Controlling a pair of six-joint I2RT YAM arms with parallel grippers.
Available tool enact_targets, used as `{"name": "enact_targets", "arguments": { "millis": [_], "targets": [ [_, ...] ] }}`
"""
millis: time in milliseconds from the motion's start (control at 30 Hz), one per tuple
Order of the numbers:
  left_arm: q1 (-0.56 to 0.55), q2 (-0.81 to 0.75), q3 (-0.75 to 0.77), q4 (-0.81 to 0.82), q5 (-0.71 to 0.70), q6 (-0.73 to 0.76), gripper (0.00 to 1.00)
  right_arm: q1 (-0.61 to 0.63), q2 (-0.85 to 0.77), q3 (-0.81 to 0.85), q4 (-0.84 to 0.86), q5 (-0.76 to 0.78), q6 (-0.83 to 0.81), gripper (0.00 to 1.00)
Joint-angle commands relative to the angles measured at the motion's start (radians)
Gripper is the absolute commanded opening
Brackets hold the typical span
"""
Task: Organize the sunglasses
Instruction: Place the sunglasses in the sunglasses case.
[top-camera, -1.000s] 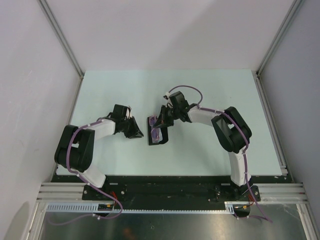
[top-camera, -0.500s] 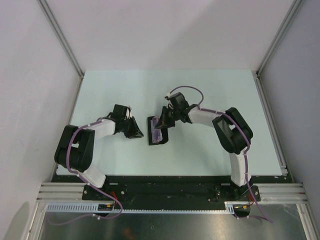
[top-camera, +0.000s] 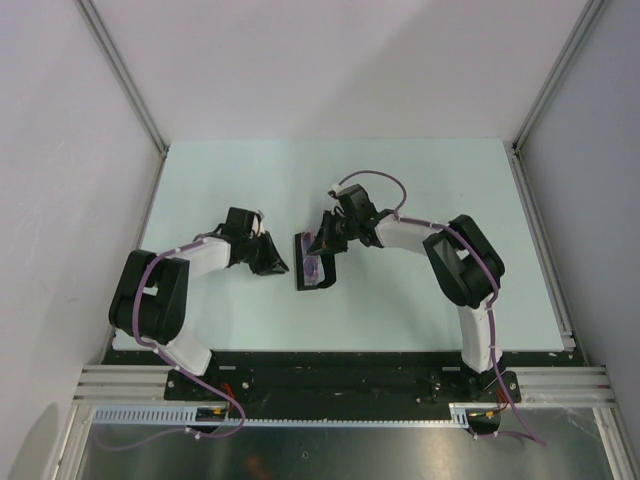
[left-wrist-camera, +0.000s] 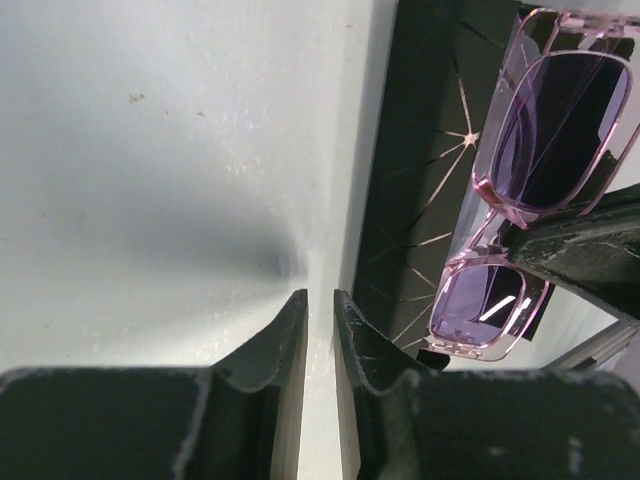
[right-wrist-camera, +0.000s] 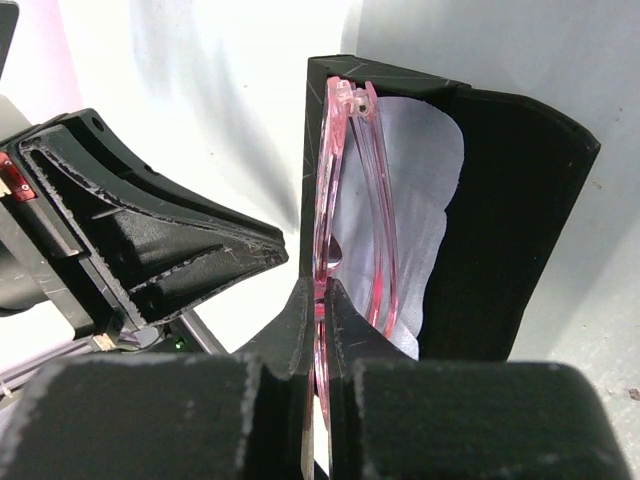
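The sunglasses (right-wrist-camera: 352, 190), folded, with a thin pink frame and purple lenses (left-wrist-camera: 556, 130), stand on edge over the open black case (right-wrist-camera: 510, 210). My right gripper (right-wrist-camera: 320, 295) is shut on their frame near the bridge; in the top view it sits at the case's far end (top-camera: 322, 243). A pale cloth (right-wrist-camera: 425, 190) lies inside the case beside the frame. My left gripper (left-wrist-camera: 320, 305) hovers over bare table just left of the case (left-wrist-camera: 420, 150), jaws a narrow gap apart with nothing between them. Its tip (top-camera: 274, 264) points at the case (top-camera: 303, 272).
The pale table (top-camera: 430, 300) has raised rails at its left and right edges and grey walls around it. One of the right gripper's fingers (left-wrist-camera: 590, 255) crosses the left wrist view's right side. The left gripper's body (right-wrist-camera: 150, 240) sits close to the case's left.
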Motion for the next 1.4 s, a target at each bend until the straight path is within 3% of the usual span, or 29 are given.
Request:
{"name": "enact_targets", "arguments": {
  "millis": [0, 400, 633, 1367],
  "targets": [
    [0.0, -0.004, 0.038, 0.009, 0.03, 0.017, 0.21, 0.014, 0.007, -0.001, 0.006, 0.045, 0.006, 0.0],
    [-0.013, 0.005, 0.04, 0.011, 0.012, -0.018, 0.21, 0.022, -0.031, 0.0, -0.075, 0.116, -0.033, 0.0],
    [-0.015, -0.01, 0.066, 0.011, -0.02, -0.041, 0.26, 0.031, -0.032, -0.003, -0.095, 0.105, -0.024, 0.0],
    [-0.047, 0.071, 0.099, 0.014, -0.014, -0.037, 0.28, 0.035, 0.044, -0.001, 0.043, 0.007, 0.02, 0.0]
  ]
}}
